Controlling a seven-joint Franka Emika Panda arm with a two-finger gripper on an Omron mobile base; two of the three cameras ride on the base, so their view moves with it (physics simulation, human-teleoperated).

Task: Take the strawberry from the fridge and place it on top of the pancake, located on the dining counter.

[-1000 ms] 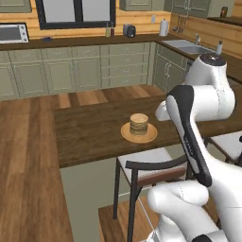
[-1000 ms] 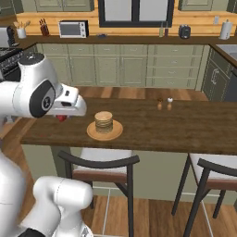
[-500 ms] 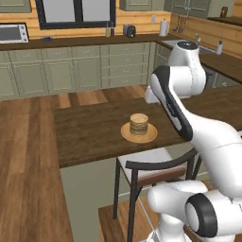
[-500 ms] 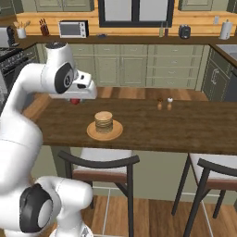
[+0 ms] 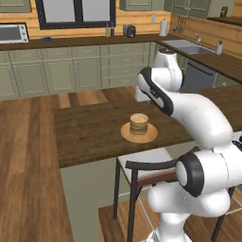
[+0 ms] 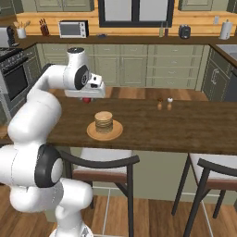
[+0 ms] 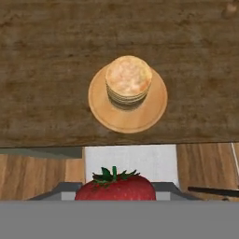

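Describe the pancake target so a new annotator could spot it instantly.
Find the long dark wood-grain dining counter with stools along its near side. Near its front edge sits a flat round tan plate, and the pancake is the small tan-brown stack on it. Nothing else there is stacked: the only neighbours are two tiny shakers farther along and the strawberry in the gripper.

The claw (image 6: 86,98), shut on the strawberry (image 6: 86,99), has swung out over the dining counter (image 6: 185,127), nearer the pancake (image 6: 104,121).
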